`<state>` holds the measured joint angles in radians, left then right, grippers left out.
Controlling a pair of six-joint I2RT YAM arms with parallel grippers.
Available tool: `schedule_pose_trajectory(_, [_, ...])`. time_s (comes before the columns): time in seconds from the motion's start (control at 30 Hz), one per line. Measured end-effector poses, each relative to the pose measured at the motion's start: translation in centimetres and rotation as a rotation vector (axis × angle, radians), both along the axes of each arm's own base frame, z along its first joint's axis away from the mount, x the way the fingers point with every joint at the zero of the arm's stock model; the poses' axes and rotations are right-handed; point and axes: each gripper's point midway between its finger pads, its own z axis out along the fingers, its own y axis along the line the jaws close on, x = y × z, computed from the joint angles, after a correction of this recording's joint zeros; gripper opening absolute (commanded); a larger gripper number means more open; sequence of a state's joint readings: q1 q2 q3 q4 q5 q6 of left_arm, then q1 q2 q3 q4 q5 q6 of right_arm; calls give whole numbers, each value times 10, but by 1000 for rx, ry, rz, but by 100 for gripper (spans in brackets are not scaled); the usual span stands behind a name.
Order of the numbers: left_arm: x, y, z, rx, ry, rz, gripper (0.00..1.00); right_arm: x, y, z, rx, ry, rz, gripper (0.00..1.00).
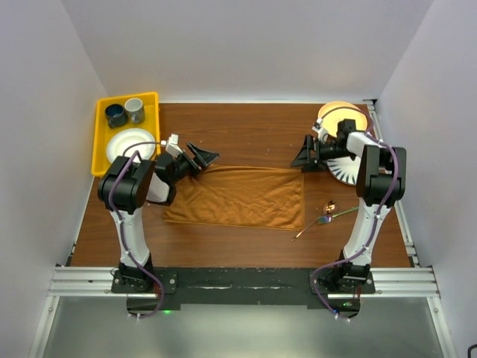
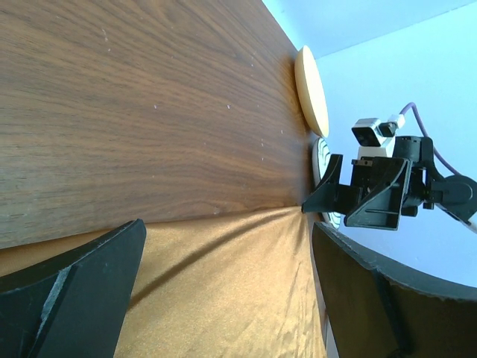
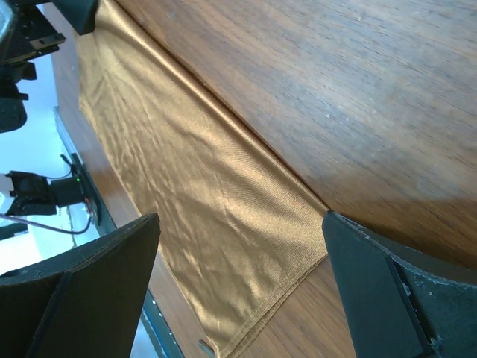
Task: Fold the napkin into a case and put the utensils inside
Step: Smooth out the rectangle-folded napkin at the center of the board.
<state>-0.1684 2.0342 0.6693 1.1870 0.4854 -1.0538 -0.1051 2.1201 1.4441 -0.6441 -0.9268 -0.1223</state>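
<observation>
The rust-brown napkin (image 1: 238, 196) lies flat on the wooden table as a wide rectangle; it fills the lower half of the left wrist view (image 2: 223, 298) and crosses the right wrist view (image 3: 216, 216). My left gripper (image 1: 200, 158) hovers open at its far left corner, nothing between the fingers. At the far right corner my right gripper (image 1: 303, 159) is open too, and it shows across the cloth in the left wrist view (image 2: 358, 195). The utensils (image 1: 325, 218) lie on the table right of the napkin, with thin shiny handles. No case shape shows.
A yellow tray (image 1: 100, 142) at the back left holds two cups (image 1: 125, 112) and a white plate (image 1: 128, 144). A round yellow plate (image 1: 339, 112) and a striped white plate (image 1: 344, 170) sit at the back right, behind my right arm.
</observation>
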Motion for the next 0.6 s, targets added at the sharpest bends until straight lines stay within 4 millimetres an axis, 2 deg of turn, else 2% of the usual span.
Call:
schedule_pose_trajectory(0.17, [-1, -1, 0, 25, -13, -19, 100, 2, -6, 2, -48, -4, -4, 93])
schedule_pose_trajectory(0.27, [2, -7, 0, 105, -6, -73, 100, 7, -8, 3, -113, -20, 2, 91])
schedule_pose_trajectory(0.33, [9, -14, 12, 169, -38, -107, 100, 14, -7, 4, -169, -48, 12, 88])
schedule_pose_trajectory(0.37, [12, -17, 21, 207, -60, -127, 100, 15, -3, 5, -199, -64, 22, 87])
schedule_pose_trajectory(0.47, [30, -23, 70, 336, -184, -167, 100, 12, 25, 18, -281, -125, 89, 82])
schedule_pose_trajectory(0.57, [40, -21, 117, 459, -316, -188, 100, 7, 55, 33, -347, -199, 153, 72])
schedule_pose_trajectory(0.6, [40, -20, 125, 492, -339, -199, 100, 5, 63, 36, -364, -219, 169, 67])
